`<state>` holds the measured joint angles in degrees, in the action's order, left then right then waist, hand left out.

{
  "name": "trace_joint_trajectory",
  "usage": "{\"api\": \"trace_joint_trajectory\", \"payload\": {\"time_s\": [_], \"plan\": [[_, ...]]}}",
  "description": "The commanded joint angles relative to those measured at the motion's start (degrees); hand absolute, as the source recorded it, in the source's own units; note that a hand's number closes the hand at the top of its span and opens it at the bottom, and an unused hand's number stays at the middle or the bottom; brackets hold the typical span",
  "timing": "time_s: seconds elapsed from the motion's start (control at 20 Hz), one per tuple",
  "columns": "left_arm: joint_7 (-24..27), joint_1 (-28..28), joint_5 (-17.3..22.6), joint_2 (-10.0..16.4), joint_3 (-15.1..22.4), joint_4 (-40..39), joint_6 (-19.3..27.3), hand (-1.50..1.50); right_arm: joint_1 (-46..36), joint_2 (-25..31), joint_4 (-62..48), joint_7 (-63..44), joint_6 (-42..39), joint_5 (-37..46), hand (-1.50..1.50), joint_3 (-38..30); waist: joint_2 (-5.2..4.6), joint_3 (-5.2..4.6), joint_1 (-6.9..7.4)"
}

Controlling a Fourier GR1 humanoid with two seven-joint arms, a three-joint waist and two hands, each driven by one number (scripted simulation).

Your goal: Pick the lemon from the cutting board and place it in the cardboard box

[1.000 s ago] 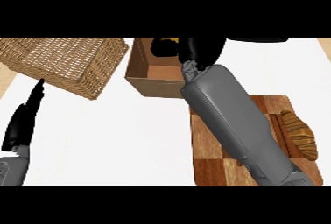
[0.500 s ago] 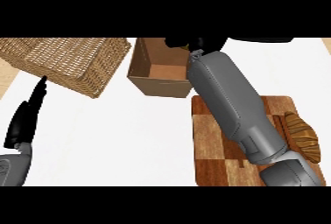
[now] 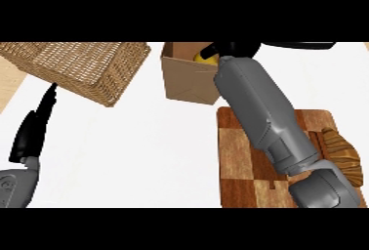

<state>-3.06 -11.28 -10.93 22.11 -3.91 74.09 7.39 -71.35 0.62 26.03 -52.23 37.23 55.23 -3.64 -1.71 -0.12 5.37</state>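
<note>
one yellow lemon (image 3: 206,57) peeks from the cardboard box (image 3: 189,84); state of right hand (image 3: 241,48) unclear.

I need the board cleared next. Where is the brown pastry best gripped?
Probably across its narrow middle, coming from above and the right: the pastry lies flat at the cutting board's right edge, long axis running near to far, and the right forearm overlaps its left side.

No lettering to read anywhere here. The cardboard box (image 3: 189,80) shows plain brown sides, the cutting board (image 3: 241,161) only wood checks.
</note>
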Motion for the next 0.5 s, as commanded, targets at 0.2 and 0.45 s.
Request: {"api": "trace_joint_trajectory", "payload": {"time_s": [0.2,0.45], "plan": [[0.0,-0.2,0.3,0.5,-1.1,-0.8,-0.6,0.00,-2.8,-0.6,-4.4,6.9,14.1,-0.6,-1.50,-1.1,0.10,0.11,-0.52],[0.2,0.5,-0.6,-1.3,-0.5,-1.1,1.2,0.00,-1.6,-0.6,-2.3,9.6,25.8,-0.4,-1.50,-1.7,0.37,0.09,-1.29]]}}
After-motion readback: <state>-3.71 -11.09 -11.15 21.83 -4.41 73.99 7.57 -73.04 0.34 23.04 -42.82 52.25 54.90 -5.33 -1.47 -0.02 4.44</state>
